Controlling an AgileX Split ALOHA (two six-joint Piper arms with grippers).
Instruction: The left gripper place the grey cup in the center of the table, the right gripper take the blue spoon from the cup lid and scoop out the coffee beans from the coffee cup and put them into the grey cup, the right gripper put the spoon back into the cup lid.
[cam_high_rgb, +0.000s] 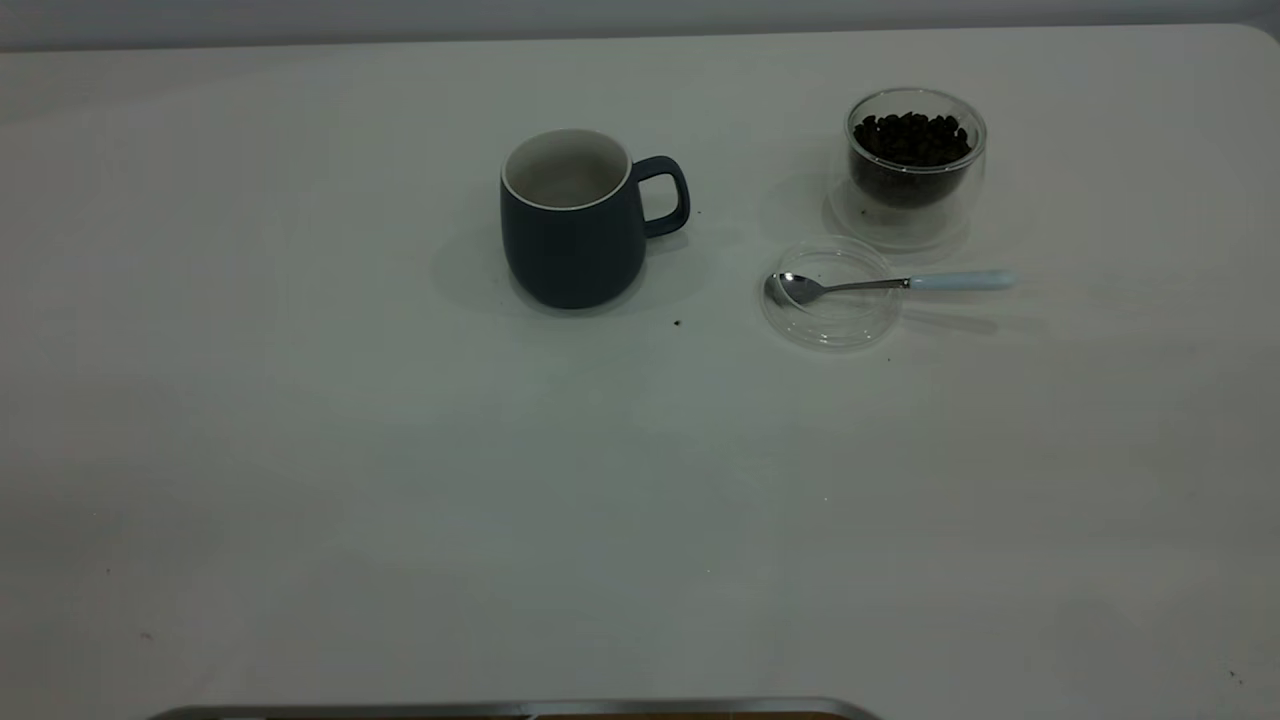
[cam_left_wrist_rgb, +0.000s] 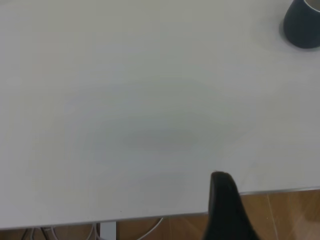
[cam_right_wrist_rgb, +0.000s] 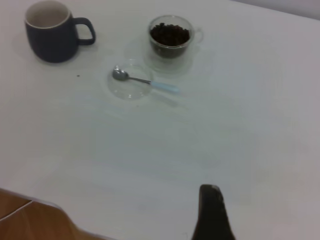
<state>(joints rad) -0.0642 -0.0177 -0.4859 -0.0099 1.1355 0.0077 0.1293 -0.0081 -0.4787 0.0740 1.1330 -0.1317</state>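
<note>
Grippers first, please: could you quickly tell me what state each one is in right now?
Left gripper: cannot be told; only one dark fingertip shows, near the table edge, holding nothing.
Right gripper: cannot be told; one fingertip shows, holding nothing.

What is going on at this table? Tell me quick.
Nothing is being handled right now. The grey cup stands upright near the middle of the table, and no beans show in what can be seen of its inside. The coffee cup holds the coffee beans, and the blue spoon lies with its bowl in the cup lid. Both arms sit back at the table edge, with one finger visible in each wrist view.
</note>
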